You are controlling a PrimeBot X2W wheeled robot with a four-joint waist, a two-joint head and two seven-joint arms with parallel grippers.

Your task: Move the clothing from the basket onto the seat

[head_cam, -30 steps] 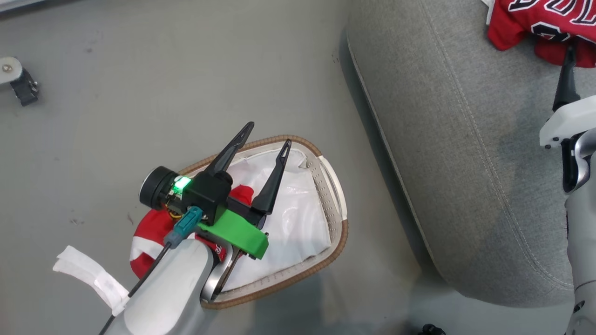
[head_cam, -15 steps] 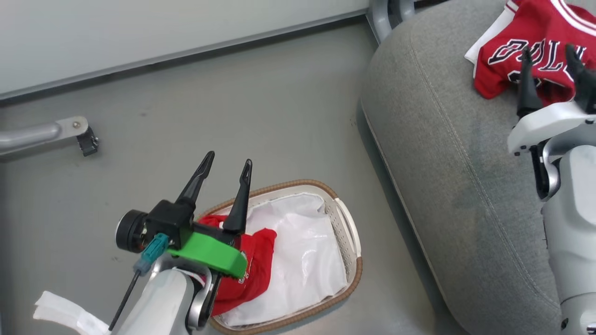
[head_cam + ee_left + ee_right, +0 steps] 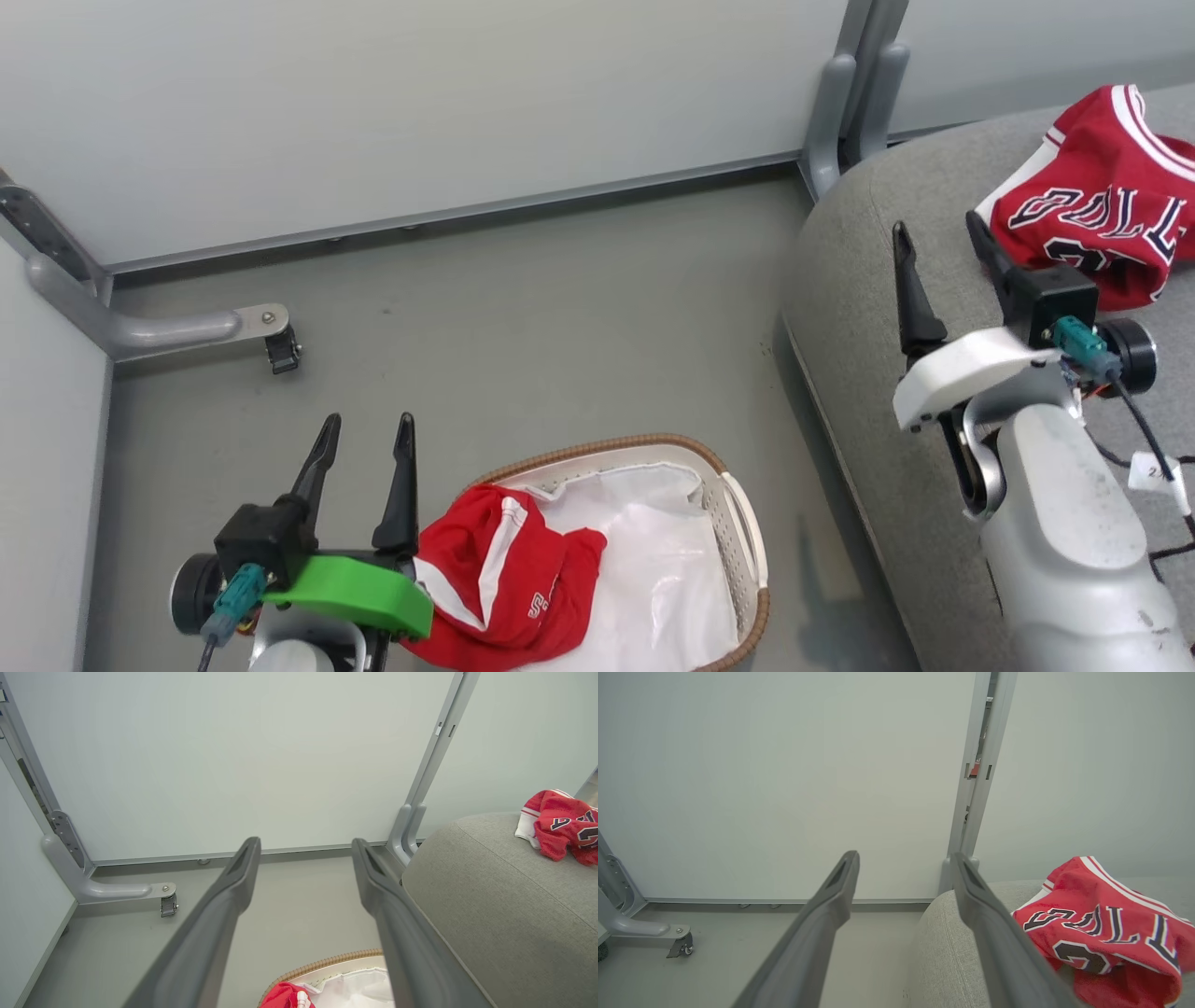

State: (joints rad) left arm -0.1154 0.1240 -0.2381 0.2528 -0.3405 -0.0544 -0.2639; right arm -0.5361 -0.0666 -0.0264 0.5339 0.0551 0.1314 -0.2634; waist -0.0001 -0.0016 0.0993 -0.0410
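1. A grey metal frame foot (image 3: 187, 329) sits at 9 o'clock in the head view. It rests on the grey floor (image 3: 523, 308) with a small black caster (image 3: 282, 353) at its end. Pale wall panels (image 3: 420, 112) stand behind it.
2. The left gripper (image 3: 368, 422) is at 7 o'clock in the head view, with its fingers pointing toward 12. Its jaws stand moderately apart and have hold of nothing. In the left wrist view, bare floor and wall show through the gap.
3. The basket (image 3: 597, 448) stands on the floor at 6 o'clock, lined with a white plastic sheet (image 3: 663, 569). One red jersey (image 3: 504, 579) lies crumpled in the basket's 9 o'clock half and covers the rim there. The sheet is bare toward 3 o'clock. The left gripper's green mount overlaps the jersey's edge, and I cannot tell whether they touch.
4. The grey seat (image 3: 840, 280) lies at 3 o'clock from the basket, near it but apart, with a strip of floor between them.
5. The right gripper (image 3: 935, 226) is over the seat at 2 o'clock, with its fingers pointing toward 12. Its jaws are spread about as wide as the left ones and are empty.
6. The second red jersey (image 3: 1092, 215) lies bunched on the seat, at 3 o'clock from the right gripper and just beside it. It shows black letters outlined in white and white trim stripes.
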